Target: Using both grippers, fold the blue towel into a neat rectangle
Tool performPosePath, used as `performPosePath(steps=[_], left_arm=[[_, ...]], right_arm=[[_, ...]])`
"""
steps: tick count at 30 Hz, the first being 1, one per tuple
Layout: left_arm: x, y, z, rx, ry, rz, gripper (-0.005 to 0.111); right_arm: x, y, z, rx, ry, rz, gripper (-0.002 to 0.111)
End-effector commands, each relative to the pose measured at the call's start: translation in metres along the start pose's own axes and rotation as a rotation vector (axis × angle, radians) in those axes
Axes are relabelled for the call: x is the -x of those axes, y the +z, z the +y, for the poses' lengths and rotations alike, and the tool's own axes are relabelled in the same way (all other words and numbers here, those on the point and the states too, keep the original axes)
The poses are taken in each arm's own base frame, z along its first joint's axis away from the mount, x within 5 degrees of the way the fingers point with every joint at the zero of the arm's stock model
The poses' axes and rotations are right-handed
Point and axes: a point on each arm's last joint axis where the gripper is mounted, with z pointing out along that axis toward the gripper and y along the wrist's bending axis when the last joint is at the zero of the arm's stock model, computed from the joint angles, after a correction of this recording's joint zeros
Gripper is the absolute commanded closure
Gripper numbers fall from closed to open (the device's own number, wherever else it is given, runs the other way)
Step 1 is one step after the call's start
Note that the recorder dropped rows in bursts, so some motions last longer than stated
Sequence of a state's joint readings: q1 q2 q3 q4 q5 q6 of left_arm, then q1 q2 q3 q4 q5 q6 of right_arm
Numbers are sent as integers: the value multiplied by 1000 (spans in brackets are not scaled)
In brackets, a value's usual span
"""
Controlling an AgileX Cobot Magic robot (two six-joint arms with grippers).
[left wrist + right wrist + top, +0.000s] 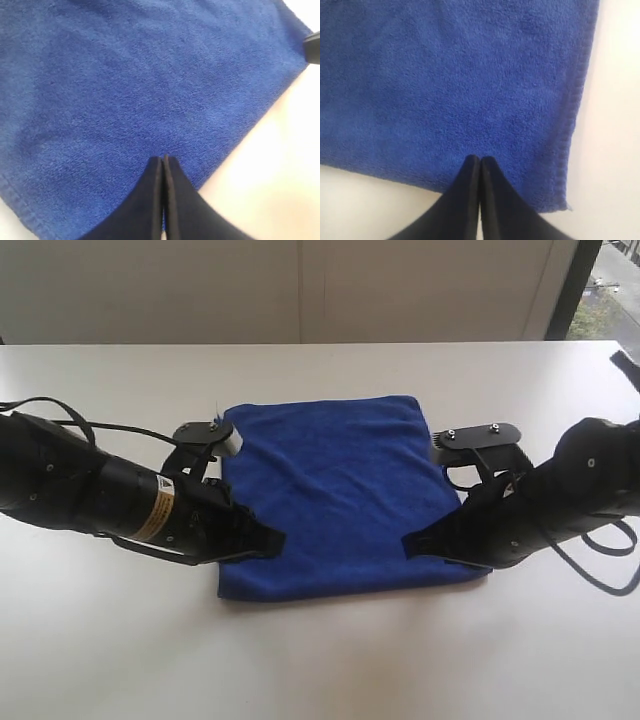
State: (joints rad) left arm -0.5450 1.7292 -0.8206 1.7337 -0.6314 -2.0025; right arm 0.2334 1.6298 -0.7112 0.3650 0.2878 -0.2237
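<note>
The blue towel (340,495) lies flat on the white table as a folded, near-square rectangle. My left gripper (278,538) rests over the towel's left edge near the front, fingers nearly shut. My right gripper (408,542) is over the right edge near the front corner, shut and empty. In the left wrist view the blue towel (125,85) fills the frame beyond the nearly shut left gripper (163,159). In the right wrist view the shut right gripper (480,160) lies over the blue towel (450,80) near its hemmed corner (564,200).
The white table (330,660) extends bare in front of the towel and behind it (300,365). Black cables (600,580) trail from the left arm (60,415) and the right arm. A wall and a window stand behind the table.
</note>
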Motion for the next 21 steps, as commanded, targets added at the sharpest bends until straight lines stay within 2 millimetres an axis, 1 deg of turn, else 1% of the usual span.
performPosePath(steps=[1, 5, 11, 15, 21], left_arm=[[-4, -2, 3, 51, -46, -5, 107], [-15, 0, 11, 106, -103, 17, 107], [-33, 0, 16, 134, -134, 61, 107], [-37, 0, 19, 159, -138, 66, 107], [-37, -1, 24, 213, -135, 51, 107]], right_arm=[[-3, 0, 1, -3, -31, 26, 108], [-6, 7, -2, -23, -41, 56, 108], [-8, 7, -4, -44, -49, 79, 108], [-9, 7, -6, -65, -54, 86, 108], [-10, 9, -10, -80, -56, 101, 108]])
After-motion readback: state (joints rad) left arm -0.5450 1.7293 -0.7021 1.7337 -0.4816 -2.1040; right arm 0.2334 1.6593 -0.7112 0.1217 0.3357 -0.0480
